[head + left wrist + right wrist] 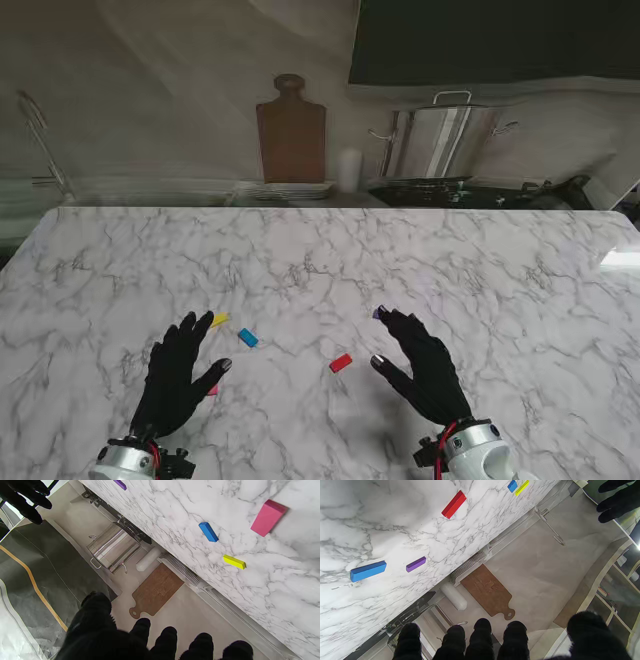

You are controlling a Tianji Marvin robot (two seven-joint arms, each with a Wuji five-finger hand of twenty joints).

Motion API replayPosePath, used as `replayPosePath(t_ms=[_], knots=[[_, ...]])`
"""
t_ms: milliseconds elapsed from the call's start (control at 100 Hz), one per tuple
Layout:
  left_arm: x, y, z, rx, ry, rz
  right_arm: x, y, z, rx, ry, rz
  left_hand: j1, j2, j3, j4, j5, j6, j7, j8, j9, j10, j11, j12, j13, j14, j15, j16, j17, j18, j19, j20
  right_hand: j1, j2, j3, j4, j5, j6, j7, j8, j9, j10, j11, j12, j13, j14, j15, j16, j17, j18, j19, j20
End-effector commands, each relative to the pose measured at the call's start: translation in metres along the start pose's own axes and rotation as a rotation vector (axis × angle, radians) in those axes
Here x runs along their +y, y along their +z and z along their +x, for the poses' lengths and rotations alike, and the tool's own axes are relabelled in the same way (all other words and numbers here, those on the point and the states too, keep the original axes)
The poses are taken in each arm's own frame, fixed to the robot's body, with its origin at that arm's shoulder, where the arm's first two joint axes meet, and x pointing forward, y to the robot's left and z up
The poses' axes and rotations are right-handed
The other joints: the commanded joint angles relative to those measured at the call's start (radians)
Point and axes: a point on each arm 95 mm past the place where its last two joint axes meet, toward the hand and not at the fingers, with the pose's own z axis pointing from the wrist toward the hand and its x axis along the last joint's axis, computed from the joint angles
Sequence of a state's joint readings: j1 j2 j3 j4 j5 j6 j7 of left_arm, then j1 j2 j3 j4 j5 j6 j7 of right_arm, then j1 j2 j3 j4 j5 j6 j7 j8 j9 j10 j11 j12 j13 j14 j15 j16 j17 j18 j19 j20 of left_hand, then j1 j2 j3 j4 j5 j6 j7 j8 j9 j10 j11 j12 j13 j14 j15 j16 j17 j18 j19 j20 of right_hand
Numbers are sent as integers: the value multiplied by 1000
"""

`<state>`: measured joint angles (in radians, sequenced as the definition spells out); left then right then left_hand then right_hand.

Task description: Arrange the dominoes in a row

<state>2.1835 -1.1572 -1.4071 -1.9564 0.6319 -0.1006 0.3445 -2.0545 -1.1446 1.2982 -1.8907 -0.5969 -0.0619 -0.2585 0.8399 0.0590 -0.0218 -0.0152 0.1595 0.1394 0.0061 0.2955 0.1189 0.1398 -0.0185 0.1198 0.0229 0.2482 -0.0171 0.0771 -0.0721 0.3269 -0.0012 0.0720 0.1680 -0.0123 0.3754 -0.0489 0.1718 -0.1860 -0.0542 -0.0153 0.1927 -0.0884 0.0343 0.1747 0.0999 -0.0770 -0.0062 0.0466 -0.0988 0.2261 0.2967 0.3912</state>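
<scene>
Both hands splayed and empty over scattered dominoes; no brand, label or writing legible anywhere.

Stand view: left hand (178,380) and right hand (425,365) hovering palm-down over the marble table (500,280), fingers apart, gripping nothing; two dominoes fully seen — blue domino (248,338), red domino (341,363) — and two partly hidden by fingertips — yellow domino at the left, purple domino (379,313) at the right — plus a pink domino (213,389) peeking beside the left hand. Left wrist view: pink, blue, yellow and purple pieces lying flat, well apart. Right wrist view: red, purple, yellow, and two blue pieces, including a second blue domino (368,571) near the purple.
</scene>
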Motion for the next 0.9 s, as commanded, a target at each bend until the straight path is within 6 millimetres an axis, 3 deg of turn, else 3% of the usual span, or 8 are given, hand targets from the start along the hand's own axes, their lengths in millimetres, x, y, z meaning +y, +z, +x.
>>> replayPosePath(t_ms=[0, 460, 510, 580, 630, 710, 890], knots=[[3, -2, 2, 6, -6, -21, 0, -1, 0, -2, 4, 0, 9, 1, -2, 9, -4, -31, 7, 22, -26, -16, 2, 11, -22, -16, -1, 15, -2, -19, -11, 13, 17, -13, -4, 13, 2, -22, -8, -3, -37, -25, -19, 9, -22, -44, -19, 16, -15, -30, 6, 19], [7, -3, 6, 18, -9, -27, 6, -2, 3, -19, -6, -26, 8, 4, -1, 9, -5, -27, 6, 23, -26, -14, 1, 9, -22, -14, -2, 16, -3, -17, -13, 16, 67, 3, -11, 18, 3, -21, 0, 4, -31, -22, -2, 16, -21, -47, -17, 29, -12, -31, 3, 46], [7, -3, 7, 20, -9, -26, 7, -2, 3, -20, -10, -24, 9, 5, -1, 9, -5, -28, 6, 23, -26, -15, 1, 9, -22, -14, -2, 16, -3, -17, -13, 16, 95, 1, -27, 22, 1, -17, 12, 16, -30, -22, 25, 26, -20, -46, -12, 48, -13, -30, 40, 86], [7, -2, 7, 23, -10, -26, 7, -2, 3, -18, -11, -18, 11, 5, 0, 9, -2, -28, 7, 24, -24, -15, 3, 11, -21, -14, -2, 17, -3, -17, -13, 16, 162, -23, -26, 33, -11, -22, 40, 169, -7, -27, 78, 34, 25, -46, -1, 72, 1, -27, 112, 111], [8, -2, 8, 27, -13, -27, 7, -1, 4, -14, -15, -11, 13, 5, 1, 9, 1, -27, 9, 25, -24, -15, 4, 13, -21, -15, -1, 18, -2, -19, -13, 16, 203, -47, -2, 43, -25, -20, 39, 358, 13, -29, 118, 31, 51, -48, 6, 76, 9, -23, 152, 85], [8, -2, 9, 33, -18, -29, 6, 2, 5, -8, -45, 11, 17, 4, 1, 9, 3, -26, 10, 26, -23, -15, 6, 18, -20, -13, 0, 20, -2, -18, -12, 17, 262, -83, 34, 79, -32, -21, 65, 480, 26, -29, 160, 37, 77, -50, 8, 79, 19, -18, 182, 72], [10, -1, 13, 48, -20, -36, 4, 14, 7, 7, -121, 58, 22, 1, 0, 10, 8, -25, 14, 29, -18, -14, 20, 61, -20, -8, 5, 38, -2, -18, -10, 25, 338, -129, 113, 170, 15, -14, 155, 544, 79, -29, 214, 40, 135, -49, 30, 84, 45, -11, 228, 62]])
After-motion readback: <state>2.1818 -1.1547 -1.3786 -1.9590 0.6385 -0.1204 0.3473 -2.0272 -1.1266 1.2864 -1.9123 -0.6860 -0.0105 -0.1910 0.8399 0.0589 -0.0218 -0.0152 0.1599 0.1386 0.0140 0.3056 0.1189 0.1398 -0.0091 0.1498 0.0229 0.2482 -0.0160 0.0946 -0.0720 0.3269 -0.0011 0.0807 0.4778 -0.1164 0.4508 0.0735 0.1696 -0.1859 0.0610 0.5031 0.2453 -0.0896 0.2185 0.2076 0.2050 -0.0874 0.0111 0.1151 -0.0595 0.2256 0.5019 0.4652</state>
